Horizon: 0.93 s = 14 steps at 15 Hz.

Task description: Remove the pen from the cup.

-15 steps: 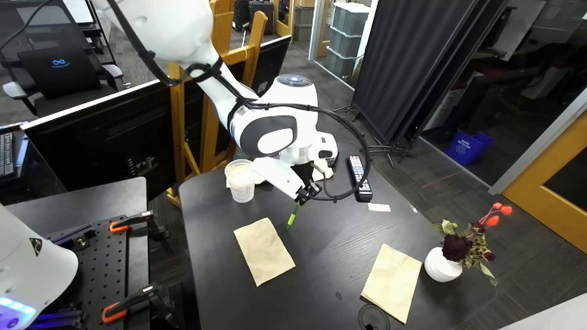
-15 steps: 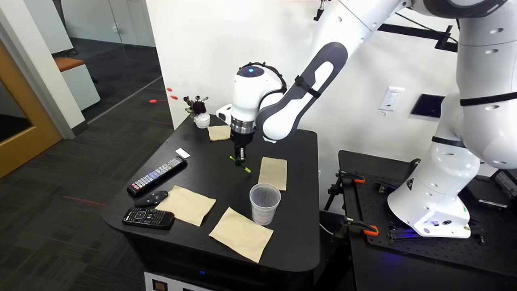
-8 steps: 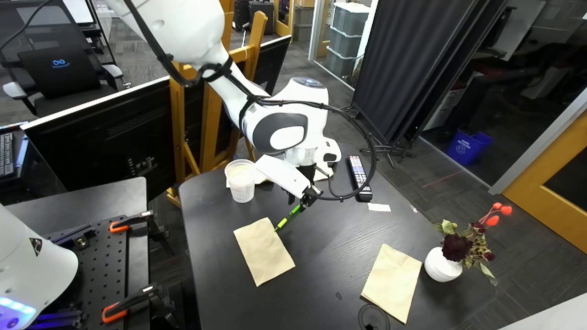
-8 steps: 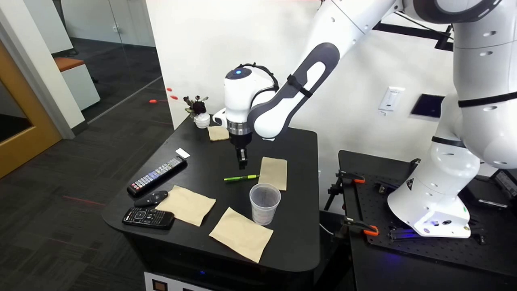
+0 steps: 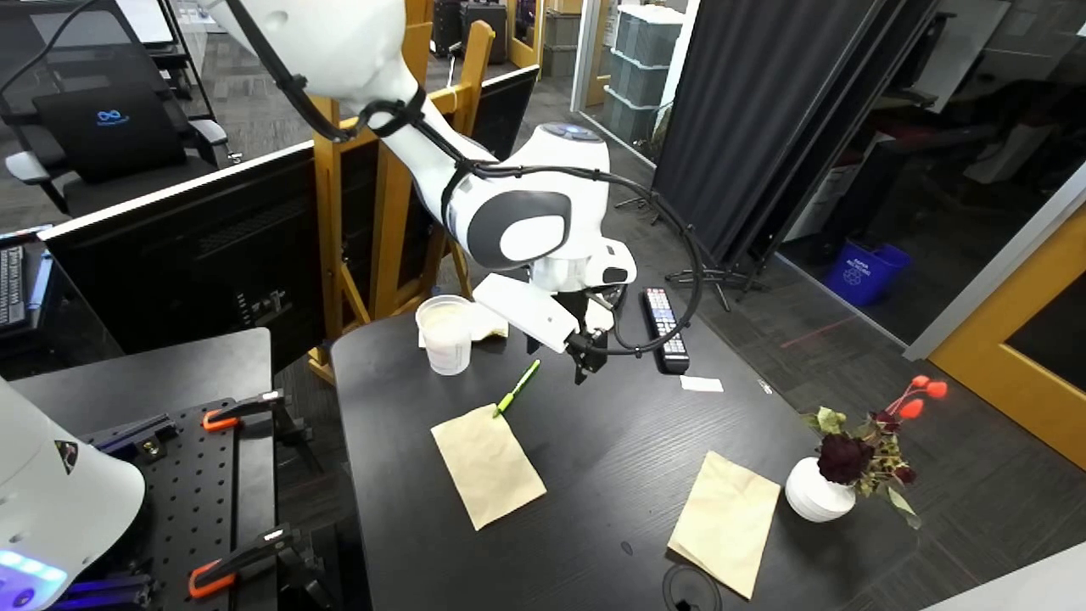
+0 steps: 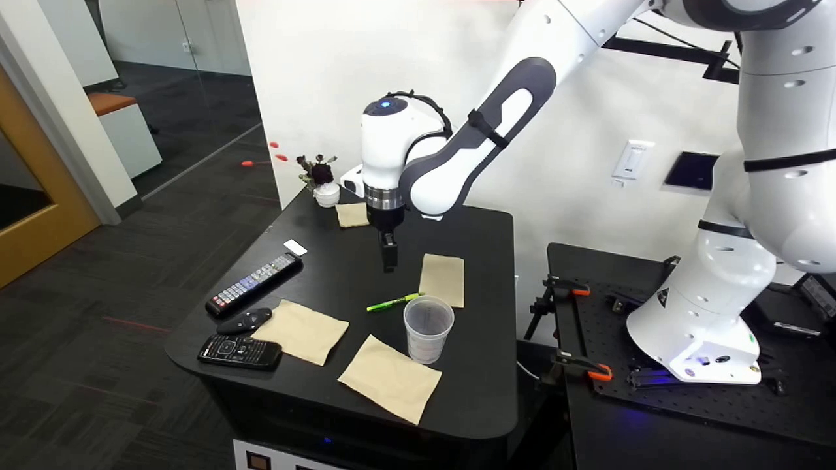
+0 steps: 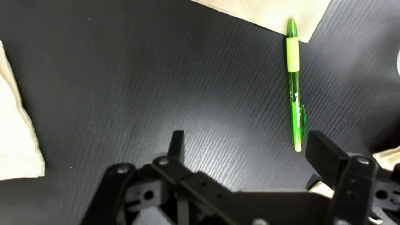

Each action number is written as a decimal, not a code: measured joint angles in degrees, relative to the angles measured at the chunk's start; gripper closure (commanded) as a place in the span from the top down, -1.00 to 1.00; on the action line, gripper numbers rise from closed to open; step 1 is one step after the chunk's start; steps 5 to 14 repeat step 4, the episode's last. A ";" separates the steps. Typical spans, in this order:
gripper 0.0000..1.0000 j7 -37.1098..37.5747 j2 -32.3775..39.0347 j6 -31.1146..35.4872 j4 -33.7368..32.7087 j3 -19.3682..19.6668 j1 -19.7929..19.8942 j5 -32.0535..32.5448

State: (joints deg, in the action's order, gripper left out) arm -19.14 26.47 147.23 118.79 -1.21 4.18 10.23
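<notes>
A slim green pen (image 7: 293,56) lies flat on the dark table, its tip over the corner of a tan paper sheet (image 7: 265,12). Both exterior views show the same pen (image 5: 516,389) outside the white translucent cup (image 5: 445,344), a short way from it. The cup (image 6: 428,336) stands upright, and no pen shows inside. My gripper (image 7: 246,134) hangs above the table with its fingers wide apart and nothing between them. In the wrist view the pen's rear end is just left of the right finger, below it and apart. In an exterior view the gripper (image 6: 388,258) is beyond the pen.
More tan sheets (image 6: 392,378) lie around the table. A long black remote (image 6: 255,284) and smaller black remotes (image 6: 240,352) are near one edge. A white vase with red flowers (image 5: 819,492) stands at a far corner. A small white card (image 5: 702,384) lies by the long remote.
One second ago the pen was slanted in the gripper. The fingers have since opened, the pen has dropped and come to lie on the table, and the gripper has risen a little. The cup stayed put.
</notes>
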 measured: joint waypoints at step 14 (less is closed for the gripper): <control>1.00 0.00 -2.38 0.00 2.14 -0.81 -0.06 -0.30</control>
